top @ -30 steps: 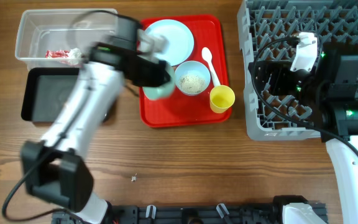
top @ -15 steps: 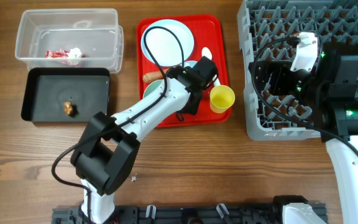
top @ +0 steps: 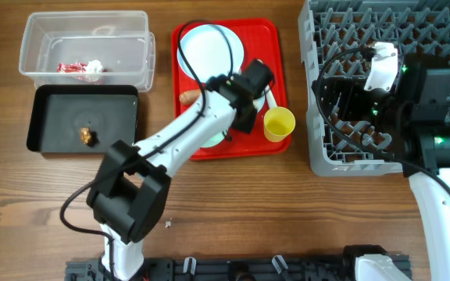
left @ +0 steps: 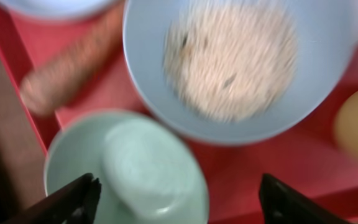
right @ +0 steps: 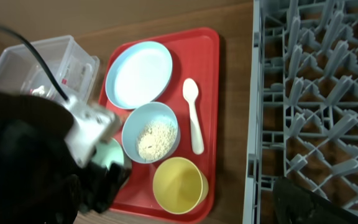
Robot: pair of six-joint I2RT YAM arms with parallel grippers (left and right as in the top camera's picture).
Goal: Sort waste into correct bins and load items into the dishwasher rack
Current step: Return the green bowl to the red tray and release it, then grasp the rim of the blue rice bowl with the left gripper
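My left gripper hangs, fingers wide apart, over the flat red plastic tray. The small round pale bowl of white crumbs sits just ahead (a small teal bowl is right under me). My right arm is far off.

Plate, bowl, spoon, cup on serving tray; rack right of it; tub left.
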